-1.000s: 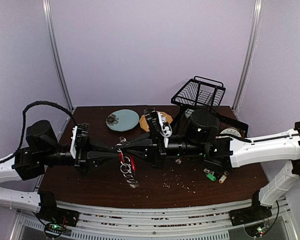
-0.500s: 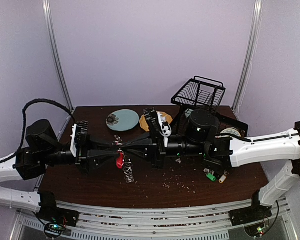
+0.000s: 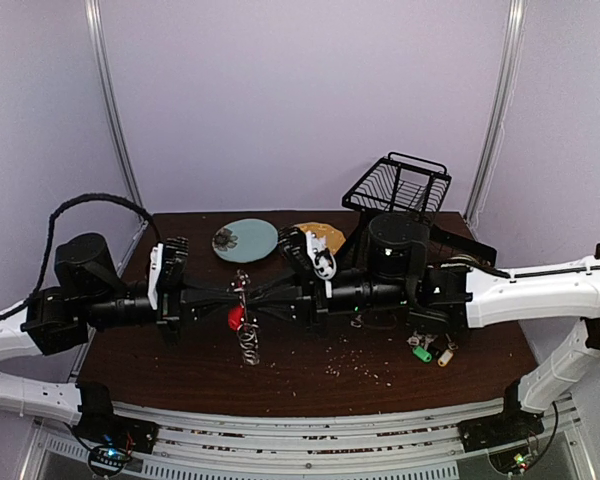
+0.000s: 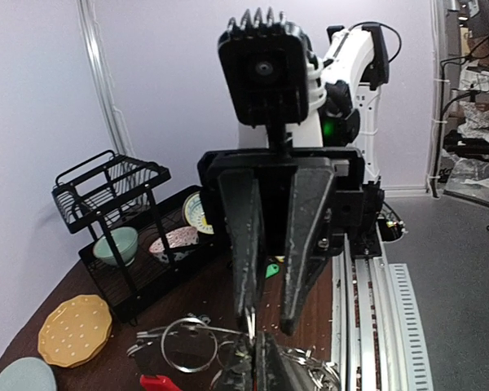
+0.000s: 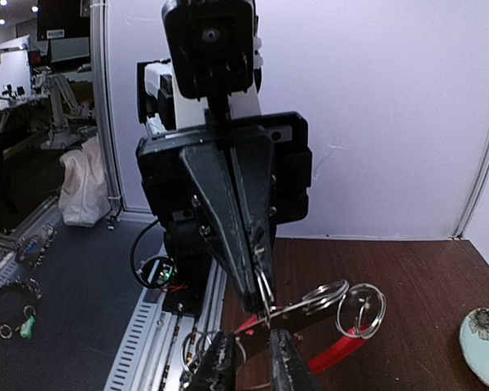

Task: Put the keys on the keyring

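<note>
The keyring (image 3: 243, 322), linked silvery rings with a red sleeve (image 3: 235, 319), hangs between my two grippers above the table's middle. My left gripper (image 3: 236, 297) is shut on a thin ring wire at the top of the bunch; its fingers stand closed in the right wrist view (image 5: 262, 298). My right gripper (image 3: 253, 300) faces it tip to tip with a gap between its fingers (image 4: 248, 314). A flat silver key (image 5: 310, 314) runs from between them to two rings (image 5: 360, 309) above the red sleeve (image 5: 342, 352). I cannot tell whether the fingers touch the key.
A teal plate (image 3: 246, 240) and a yellow plate (image 3: 318, 236) lie at the back. A black wire rack (image 3: 398, 185) with bowls stands at back right. A bunch with green and yellow tags (image 3: 432, 352) lies under the right arm. Crumbs (image 3: 355, 365) dot the front.
Both grippers have moved slightly up and back. The keyring, hanging a little more spread before, now hangs gathered in a shorter bunch between the fingertips.
</note>
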